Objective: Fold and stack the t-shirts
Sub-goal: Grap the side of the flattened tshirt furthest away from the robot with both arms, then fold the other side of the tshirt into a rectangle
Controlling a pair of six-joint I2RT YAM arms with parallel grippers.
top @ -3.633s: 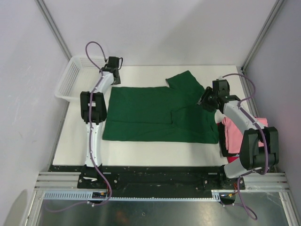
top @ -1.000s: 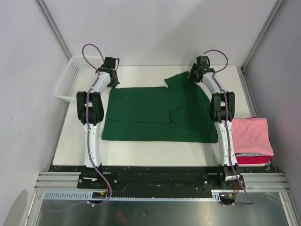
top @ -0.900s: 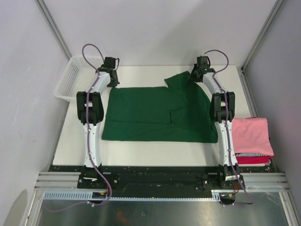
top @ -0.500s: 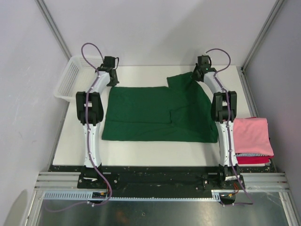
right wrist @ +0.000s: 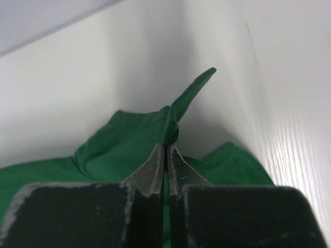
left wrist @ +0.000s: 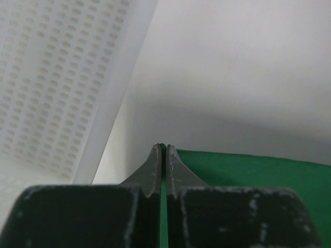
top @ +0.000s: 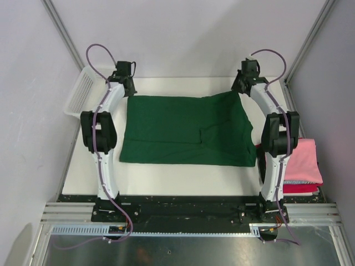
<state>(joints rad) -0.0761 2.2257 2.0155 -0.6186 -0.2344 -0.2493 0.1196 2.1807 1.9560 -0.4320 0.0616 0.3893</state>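
a: item and material?
b: green shirt (top: 188,130), soft matte cloth. it lies spread flat in a rough rectangle in the middle of the table (top: 183,177), with faint fold lines near its centre. the table is white and smooth, with light grain visible on the right.
a: other cloth?
b: pink shirt (top: 304,158), folded to a rectangle. it lies on top of a red shirt (top: 299,188) at the near right, well apart from the grippers.
a: left gripper (left wrist: 163,151)?
b: clenched. the jaws meet on a thin edge of the green shirt at its far left corner, near the basket (top: 77,95), which is white perforated plastic.
a: right gripper (right wrist: 165,149)?
b: clenched, grasping the green shirt at its far right corner. the cloth bunches just past the tips, and a pointed flap stands up beyond them.
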